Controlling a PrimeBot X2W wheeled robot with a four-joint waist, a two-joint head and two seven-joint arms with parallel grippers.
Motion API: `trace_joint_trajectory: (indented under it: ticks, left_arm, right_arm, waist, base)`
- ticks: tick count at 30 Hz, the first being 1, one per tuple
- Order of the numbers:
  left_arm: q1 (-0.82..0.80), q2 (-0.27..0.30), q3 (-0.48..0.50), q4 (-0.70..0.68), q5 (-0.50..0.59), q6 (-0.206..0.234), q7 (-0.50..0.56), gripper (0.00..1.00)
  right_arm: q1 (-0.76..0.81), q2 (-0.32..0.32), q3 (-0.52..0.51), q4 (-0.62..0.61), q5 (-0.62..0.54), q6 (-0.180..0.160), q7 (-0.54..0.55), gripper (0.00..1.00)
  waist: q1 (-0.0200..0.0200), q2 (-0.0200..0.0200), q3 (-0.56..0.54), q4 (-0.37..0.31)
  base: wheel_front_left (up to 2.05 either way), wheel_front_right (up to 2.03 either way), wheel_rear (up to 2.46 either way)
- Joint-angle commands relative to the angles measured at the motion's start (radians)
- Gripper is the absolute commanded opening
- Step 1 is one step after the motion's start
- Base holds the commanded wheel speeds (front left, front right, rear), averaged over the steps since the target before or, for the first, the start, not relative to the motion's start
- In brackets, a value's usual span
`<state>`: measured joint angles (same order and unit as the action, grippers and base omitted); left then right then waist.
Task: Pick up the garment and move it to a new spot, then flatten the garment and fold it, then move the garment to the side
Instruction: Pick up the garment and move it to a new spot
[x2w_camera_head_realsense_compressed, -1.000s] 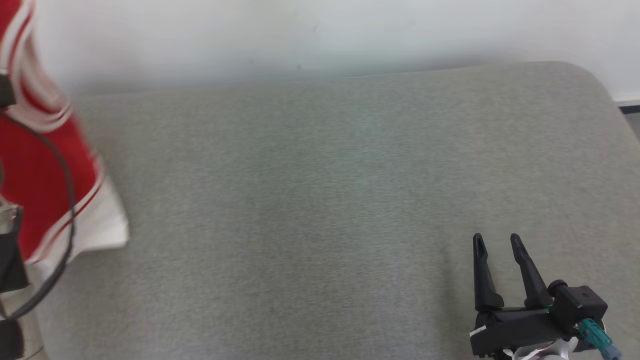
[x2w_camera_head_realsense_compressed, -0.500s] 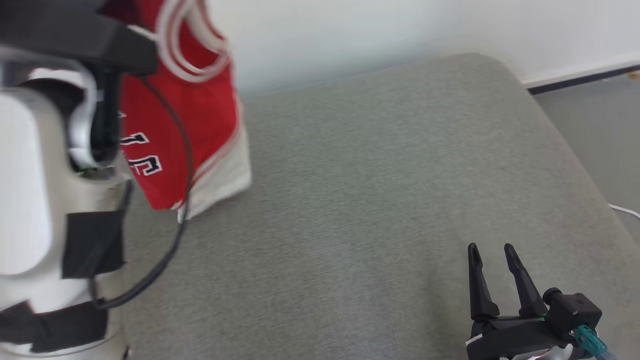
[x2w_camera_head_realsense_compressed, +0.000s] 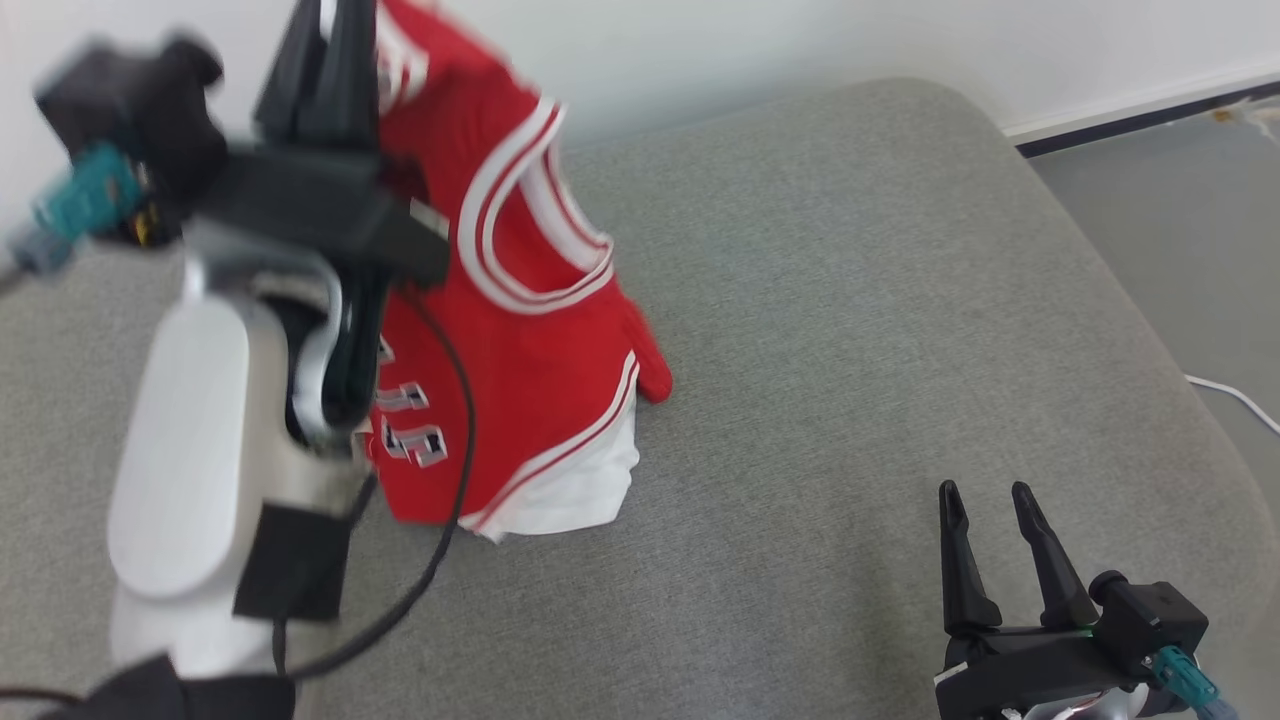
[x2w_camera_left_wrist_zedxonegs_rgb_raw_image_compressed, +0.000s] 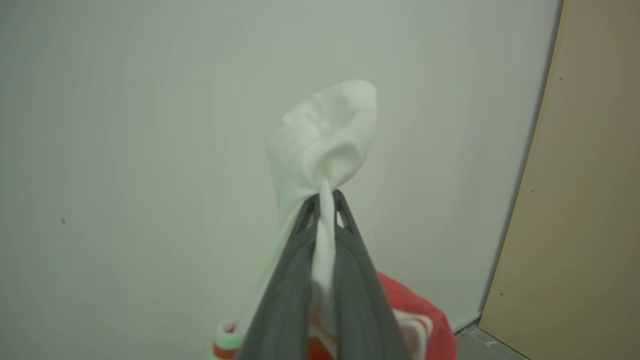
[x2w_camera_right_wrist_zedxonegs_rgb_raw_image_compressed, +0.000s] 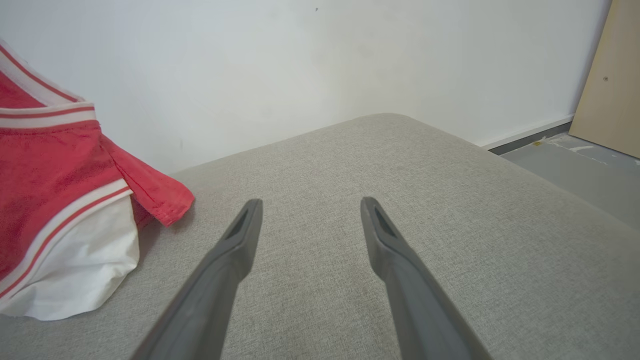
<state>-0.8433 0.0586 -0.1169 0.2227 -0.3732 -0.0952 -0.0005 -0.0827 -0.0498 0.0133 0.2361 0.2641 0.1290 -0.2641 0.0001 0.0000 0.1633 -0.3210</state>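
**Work area.** The grey upholstered surface (x2w_camera_head_realsense_compressed: 850, 300) runs from the wall to a rounded right edge. The garment (x2w_camera_head_realsense_compressed: 540, 380) hangs over its left-centre part, hem touching the surface and upper part lifted.

**Grippers.** The left gripper (x2w_camera_left_wrist_zedxonegs_rgb_raw_image_compressed: 325, 197) is pressed together on a white fold of the garment and carries it from above. The right gripper (x2w_camera_head_realsense_compressed: 985, 490) is spread and empty, low at the near right and well apart from the garment.

**Step in hand (judged): carrying to the new spot.**
1. Aim for the middle of the surface, where there is room on all sides for flattening.
2. Lower so that the hem lands first and the body lays out away from it, not in a heap.
3. Release only when most of the cloth rests on the surface.
4. Hold the left arm's black cable (x2w_camera_head_realsense_compressed: 440, 560) clear of the cloth.

**Appearance of the garment.** It is a red sleeveless jersey, bunched and twisted. White-and-red striped trim edges the openings, and a white panel shows at the hem. Dark lettering outlined in white sits on the front, partly hidden. A small white tuft stands above the pinch.
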Motion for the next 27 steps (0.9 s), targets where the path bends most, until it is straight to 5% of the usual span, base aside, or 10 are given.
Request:
trace_joint_trajectory:
  ticks: [1, 10, 18, 19, 20, 21, 27]
  left_arm:
    - [0.035, 0.000, 0.008, 0.008, -0.010, 0.005, -0.009, 0.00]
    - [0.282, 0.037, 0.070, 0.174, -0.046, 0.015, -0.103, 0.00]
    - [0.282, 0.038, 0.078, 0.365, -0.061, 0.002, -0.202, 0.00]
    - [0.274, 0.042, 0.071, 0.380, -0.049, 0.000, -0.214, 0.33]
    - [0.267, 0.044, 0.068, 0.393, -0.041, 0.000, -0.224, 0.92]
    - [0.260, 0.044, 0.067, 0.400, -0.035, 0.000, -0.235, 1.00]
    - [0.250, 0.047, 0.055, 0.379, 0.013, 0.001, -0.264, 1.00]
  right_arm:
    - [-0.010, -0.001, -0.002, -0.003, -0.001, 0.003, -0.001, 1.00]
    - [-0.042, -0.001, 0.015, 0.005, -0.012, 0.003, -0.001, 1.00]
    - [-0.054, -0.001, 0.021, 0.014, -0.028, 0.003, -0.001, 1.00]
    - [-0.053, -0.001, 0.021, 0.015, -0.029, 0.003, -0.001, 1.00]
    - [-0.051, -0.001, 0.020, 0.016, -0.030, 0.003, -0.001, 1.00]
    - [-0.048, -0.001, 0.018, 0.016, -0.032, 0.003, -0.001, 1.00]
    - [-0.023, -0.001, 0.011, 0.004, -0.037, 0.003, -0.001, 1.00]
  waist:
    - [-0.0001, 0.0000, 0.011, 0.010]
    - [-0.0001, 0.0000, 0.041, 0.039]
    - [-0.0001, 0.0000, 0.042, 0.063]
    - [-0.0001, 0.0000, 0.040, 0.066]
    - [-0.0001, 0.0000, 0.036, 0.069]
    - [-0.0001, 0.0000, 0.032, 0.073]
    - [-0.0001, 0.0000, 0.010, 0.102]
  base:
    - [0.00, 0.00, 0.00]
    - [0.00, 0.00, 0.00]
    - [0.00, 0.00, 0.00]
    - [0.00, 0.00, 0.00]
    - [0.00, 0.00, 0.00]
    - [0.00, 0.00, 0.00]
    - [0.00, 0.00, 0.00]
